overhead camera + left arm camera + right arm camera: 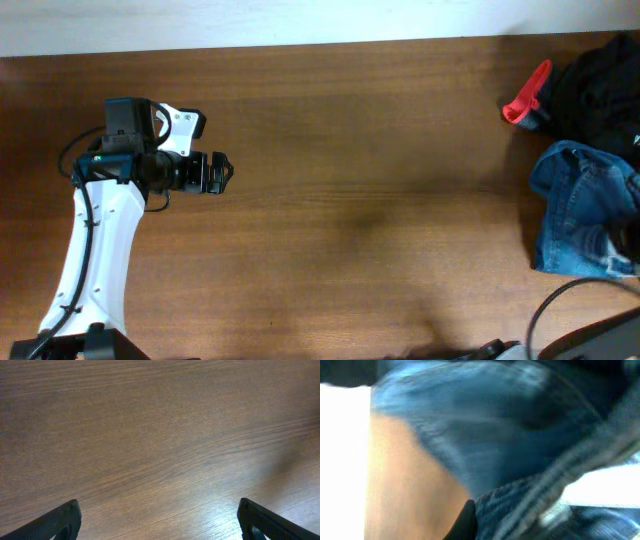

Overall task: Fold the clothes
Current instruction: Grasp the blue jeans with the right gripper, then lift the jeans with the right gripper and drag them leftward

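1. A brown wood-grain desk (350,130) fills nearly the whole overhead view. A pale strip of wall (250,20) runs along its far edge.
2. The white left arm (90,250) reaches up from the near left corner. The left pincer (218,172) points toward the middle of the desk. In its wrist view the two dark fingers (62,522) are spread wide, with only bare wood between them.
3. The jeans (580,205), in faded medium-blue denim, lie bunched in a heap at the right edge of the desk, well apart from the left pincer and partly cut off by the frame.
4. Just behind the jeans, in the far right corner, sits a crumpled black garment (600,85). A piece of red cloth (526,97) lies at its left side.
5. A dark cable (560,295) curves over the near right corner, close to the lower hem of the denim.
6. The right wrist view is blurred and crowded with blue denim and a pale seam. The right pincer (466,521) shows only as a dark tip against the cloth. It is pressed together, but the blur hides whether any fabric is pinched.
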